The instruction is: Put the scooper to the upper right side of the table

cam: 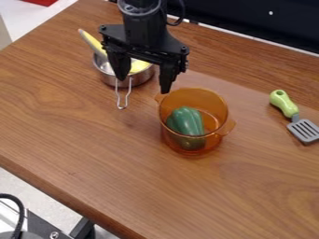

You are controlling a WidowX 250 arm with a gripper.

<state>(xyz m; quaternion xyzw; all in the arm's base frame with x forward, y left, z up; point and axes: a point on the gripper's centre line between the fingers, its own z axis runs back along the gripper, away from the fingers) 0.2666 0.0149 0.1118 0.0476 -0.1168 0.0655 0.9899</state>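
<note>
Placing is still to come; the scooper has yet to be picked up

Left to right: over the steel pot (141,80), my pincer (144,85) hangs spread apart and empty; next, the transparent orange pot (213,104) holds a green bell pepper (187,121). The green-handled slotted spatula (284,103) lies on the desk's (124,177) right, toward the top; I take the yellow utensil in the steel pot for the scooper.

Bright light, soft shadows (rather faint), slight sheen on tabletop (93,149)

Green pepper (187,122) inside see-through orange pot (215,103), metal pan (141,80) near it
</note>
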